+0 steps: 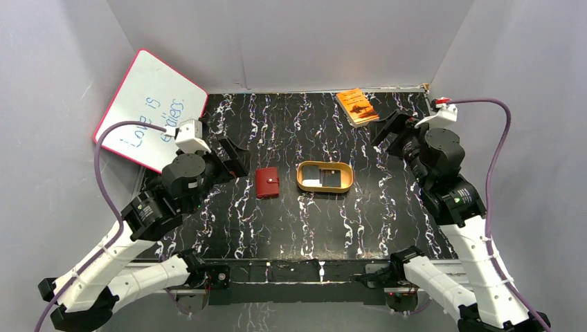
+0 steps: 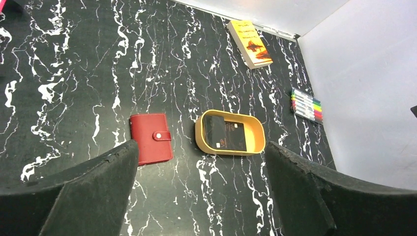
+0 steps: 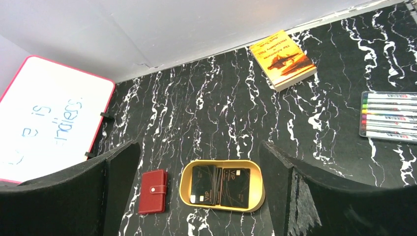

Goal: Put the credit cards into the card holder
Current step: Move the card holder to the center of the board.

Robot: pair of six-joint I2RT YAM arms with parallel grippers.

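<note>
The credit cards [image 1: 324, 176] are black, with VIP lettering, and lie stacked and overlapping inside a gold oval tray [image 1: 325, 191] mid-table. The card holder [image 1: 267, 182], a small dark red wallet snapped shut, lies flat just left of the tray. My left gripper [image 1: 233, 158] hovers left of the wallet, open and empty. My right gripper [image 1: 389, 130] hangs right of the tray, also open and empty. In the left wrist view I see the wallet [image 2: 150, 137] and cards [image 2: 225, 135] between my wide jaws [image 2: 201, 162]. In the right wrist view the wallet [image 3: 153, 191] and cards [image 3: 220, 186] lie below the open gripper [image 3: 197, 147].
An orange book [image 1: 357, 106] lies at the back right of the black marbled table. A pack of coloured markers [image 3: 388, 116] sits near the right wall. A pink-framed whiteboard [image 1: 151, 109] leans against the left wall. Grey walls enclose the table on three sides.
</note>
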